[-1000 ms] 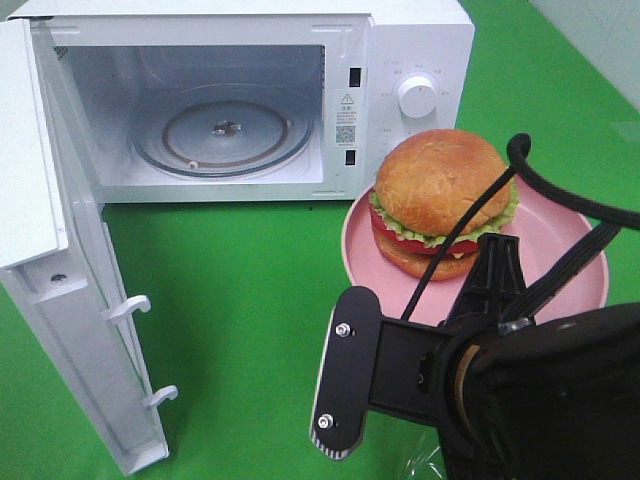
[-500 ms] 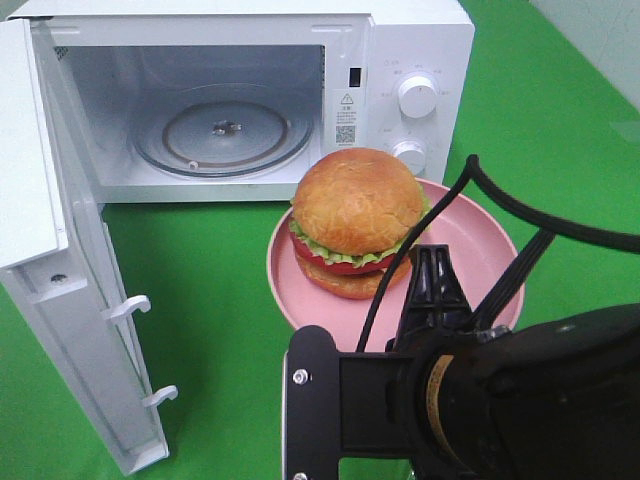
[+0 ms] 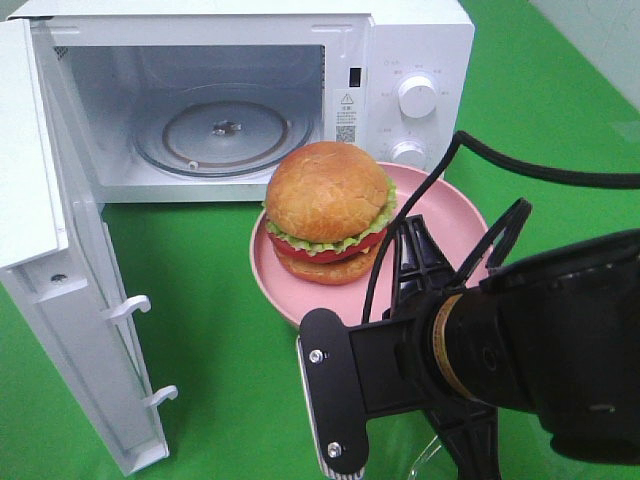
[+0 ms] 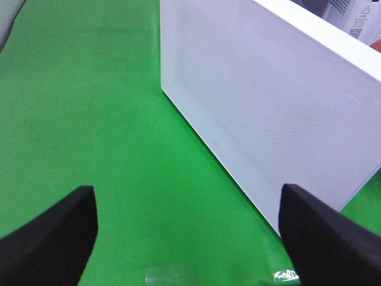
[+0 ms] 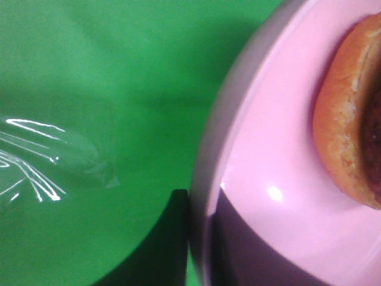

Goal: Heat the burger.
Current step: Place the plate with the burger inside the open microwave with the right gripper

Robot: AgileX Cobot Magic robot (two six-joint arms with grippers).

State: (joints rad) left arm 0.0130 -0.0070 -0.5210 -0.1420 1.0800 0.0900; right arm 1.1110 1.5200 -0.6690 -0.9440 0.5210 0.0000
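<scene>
Burger (image 3: pixel 327 210) sitting tall, probably soft and tippy, on the pink plate (image 3: pixel 450 215) just before the open microwave (image 3: pixel 420 50), best carried by the stiff rim, right tool (image 5: pixel 199 238) pinched there, left tool (image 4: pixel 187 238) wide, empty.

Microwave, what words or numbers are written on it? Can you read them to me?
No text can be read.
Sticker on the microwave's front frame: warning triangle and square code, print too small.
Marks around the upper knob and lower knob: too small.
Label in the left wrist view: blurred.
Burger, pink plate: no writing.
</scene>
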